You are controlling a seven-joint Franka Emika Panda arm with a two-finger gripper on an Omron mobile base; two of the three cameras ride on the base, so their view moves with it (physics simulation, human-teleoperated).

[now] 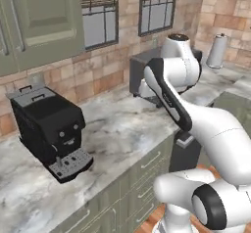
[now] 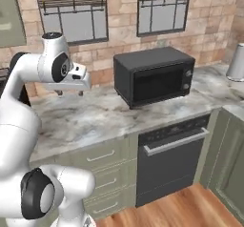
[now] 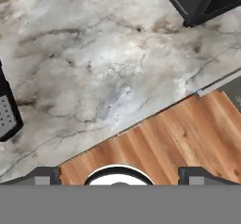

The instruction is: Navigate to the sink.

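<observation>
The sink is out of view in all three frames. My gripper (image 2: pixel 69 93) hangs above the marble counter (image 2: pixel 95 116), left of the microwave, with nothing in it. In the hand view its two dark fingertips (image 3: pixel 47 176) stand wide apart, so it is open, and it looks down on the counter's front edge (image 3: pixel 141 119) and the wooden floor (image 3: pixel 169 138).
A black coffee machine (image 1: pixel 49 129) stands on the counter at the left. A black microwave (image 2: pixel 155 76) sits by the brick wall, with a dishwasher (image 2: pixel 171 159) under the counter below it. A paper towel roll (image 1: pixel 217 51) stands far right, where the counter turns a corner.
</observation>
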